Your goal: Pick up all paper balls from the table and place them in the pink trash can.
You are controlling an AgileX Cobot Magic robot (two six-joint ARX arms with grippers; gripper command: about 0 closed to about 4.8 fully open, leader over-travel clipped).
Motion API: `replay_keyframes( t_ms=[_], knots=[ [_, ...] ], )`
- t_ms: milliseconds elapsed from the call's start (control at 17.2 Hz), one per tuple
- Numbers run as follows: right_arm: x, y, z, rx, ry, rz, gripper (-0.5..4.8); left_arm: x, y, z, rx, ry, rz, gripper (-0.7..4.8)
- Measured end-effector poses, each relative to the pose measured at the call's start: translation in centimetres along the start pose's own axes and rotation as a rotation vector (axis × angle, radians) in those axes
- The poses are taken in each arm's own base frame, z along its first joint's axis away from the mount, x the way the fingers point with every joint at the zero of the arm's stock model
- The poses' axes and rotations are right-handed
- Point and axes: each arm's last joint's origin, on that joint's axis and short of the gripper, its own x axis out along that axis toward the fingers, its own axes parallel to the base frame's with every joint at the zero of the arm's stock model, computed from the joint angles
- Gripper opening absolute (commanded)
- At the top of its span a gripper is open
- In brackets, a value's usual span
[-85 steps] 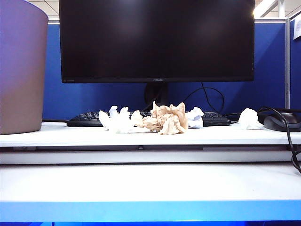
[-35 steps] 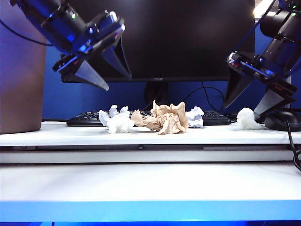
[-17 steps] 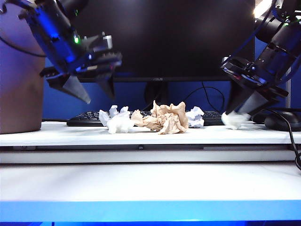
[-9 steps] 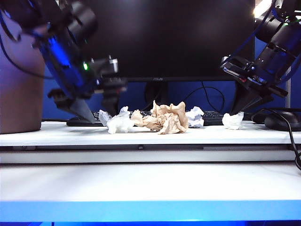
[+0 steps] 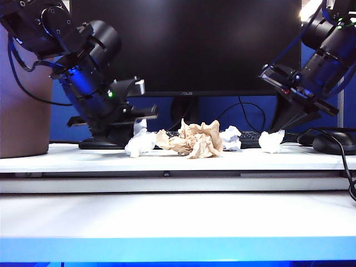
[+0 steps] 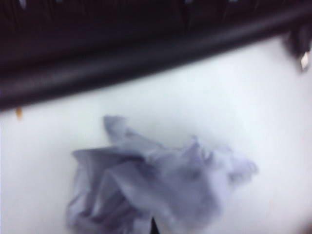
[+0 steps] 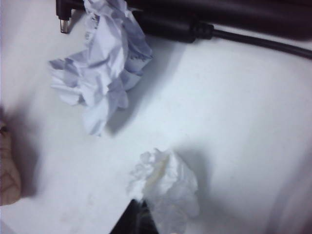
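Four paper wads sit in front of my keyboard (image 5: 167, 140) on the table (image 5: 178, 161). Far left is the pink trash can (image 5: 25, 89), well apart from them. My left gripper (image 5: 132, 139) is down at the leftmost white wad (image 5: 140, 144), jaws squeezed nearly together; its wrist camera shows that wad (image 6: 156, 185) blurry and close, but I can't tell if it's truly pinched. Middle has the big tan wad (image 5: 192, 140) with a pale bluish one (image 5: 230, 137) just beside it. My right gripper (image 5: 278, 130) is clamped on the small white wad (image 5: 271, 142), (image 7: 165, 187) near the mouse (image 5: 334, 143).
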Motion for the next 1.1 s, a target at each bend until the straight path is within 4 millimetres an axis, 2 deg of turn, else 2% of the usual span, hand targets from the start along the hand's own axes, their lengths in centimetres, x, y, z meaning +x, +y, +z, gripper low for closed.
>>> replay_keyframes(
  t_ms=[174,348,464,522,580,755,871,987,1103],
  knots=[
    [-1.2,0.6,0.4,-0.016,-0.038,0.024,-0.05,0.0,0.0,0.4,-0.002,-0.046,-0.004,-0.06],
    [-3.2,2.1,1.1,-0.056,-0.121,0.181,-0.05,-0.1,-0.2,0.7,-0.001,-0.059,-0.069,-0.06],
    [-5.1,3.3,1.8,-0.083,-0.206,0.284,-0.05,-1.0,-0.3,1.2,0.001,-0.06,-0.094,-0.06],
    [-6.8,4.2,2.5,-0.112,-0.288,0.314,-0.05,-2.4,-0.5,2.3,0.002,-0.094,-0.13,-0.06],
    [-8.6,5.1,3.1,-0.139,-0.379,0.335,-0.05,-4.8,-0.6,3.8,0.008,-0.166,-0.173,-0.06],
    [-12.2,6.9,4.3,-0.229,-0.567,0.396,-0.05,-10.5,-0.9,7.9,0.035,-0.329,-0.204,-0.06],
    [-13.5,8.2,5.2,-0.254,-0.672,0.475,-0.05,-18.3,-1.6,12.4,0.121,-0.476,-0.187,-0.06],
    [-13.2,9.7,5.7,-0.27,-0.715,0.521,-0.05,-23.5,-1.3,14.3,0.176,-0.544,-0.021,-0.06],
    [-12.4,11.7,6.1,-0.305,-0.766,0.546,-0.05,-26.6,0.1,15.0,0.205,-0.519,0.309,-0.06]
  ],
)
